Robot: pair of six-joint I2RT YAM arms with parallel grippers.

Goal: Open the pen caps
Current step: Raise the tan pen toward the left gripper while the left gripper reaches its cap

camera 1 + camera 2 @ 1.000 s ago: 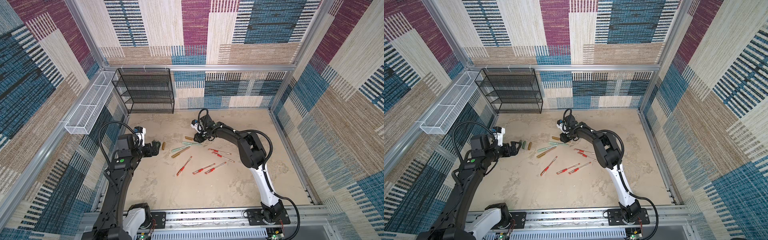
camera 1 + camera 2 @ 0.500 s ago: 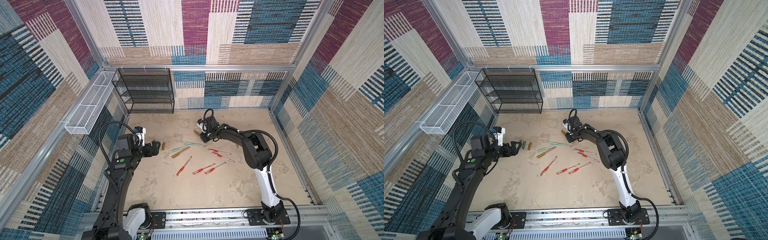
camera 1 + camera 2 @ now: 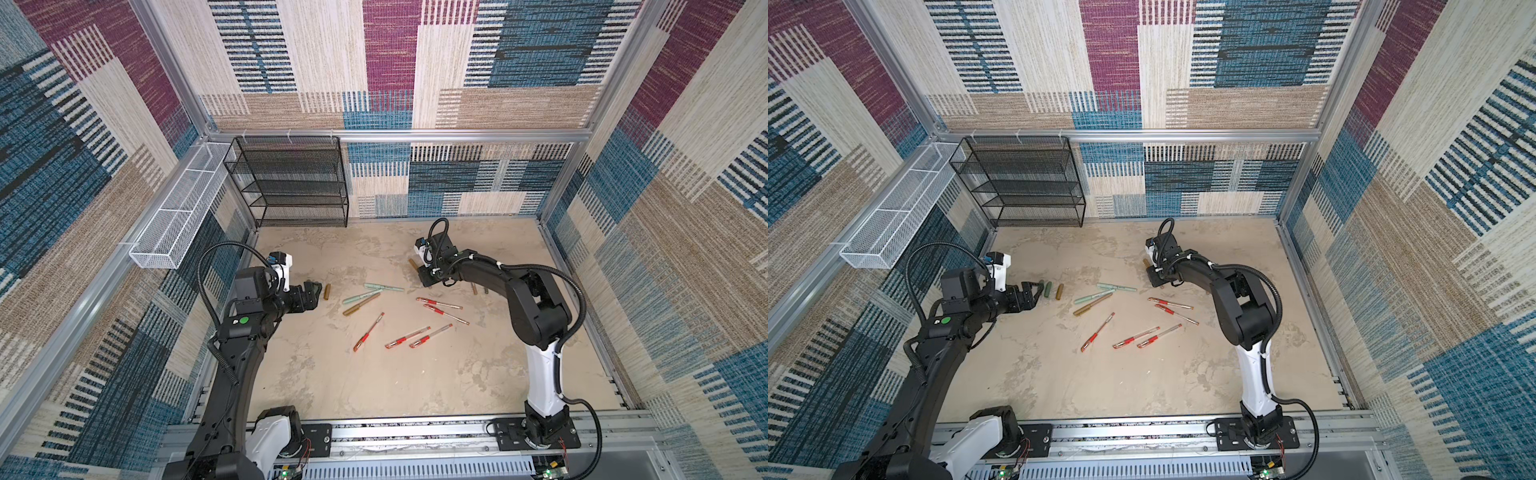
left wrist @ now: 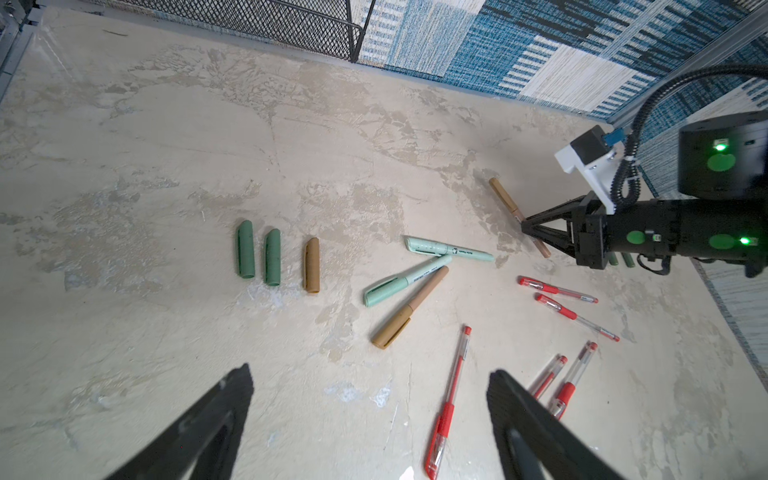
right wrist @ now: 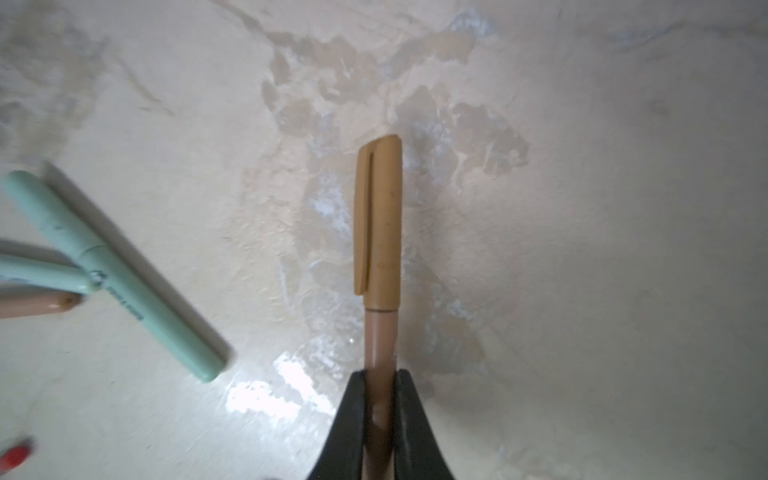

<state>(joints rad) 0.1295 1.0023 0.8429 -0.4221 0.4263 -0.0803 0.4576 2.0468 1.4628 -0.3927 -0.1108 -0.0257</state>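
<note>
My right gripper (image 5: pixel 381 382) is shut on the pinkish barrel of a brown pen; its golden-brown pen cap (image 5: pixel 379 220) is still on and sticks out past the fingertips. Both top views show this pen (image 3: pixel 413 264) (image 3: pixel 1146 262) at the back centre. My left gripper (image 4: pixel 370 374) is open and empty, at the left (image 3: pixel 313 291). Ahead of it lie three loose pen caps: two dark green (image 4: pixel 245 254) (image 4: pixel 272 257) and one golden brown (image 4: pixel 311 266). Two mint pens (image 4: pixel 449 249) (image 4: pixel 405 280) and a brown pen (image 4: pixel 409 307) lie capped mid-table.
Several red pens (image 3: pixel 368 332) (image 3: pixel 440 304) are scattered in front of the middle. Short barrels (image 3: pixel 474 288) lie beside the right arm. A black mesh rack (image 3: pixel 291 183) stands at the back left, and a white wire basket (image 3: pixel 174 216) hangs on the left wall.
My right gripper has closed on the brown pen and carried it a little to the right, away from the mint pens. The left arm has not moved.
</note>
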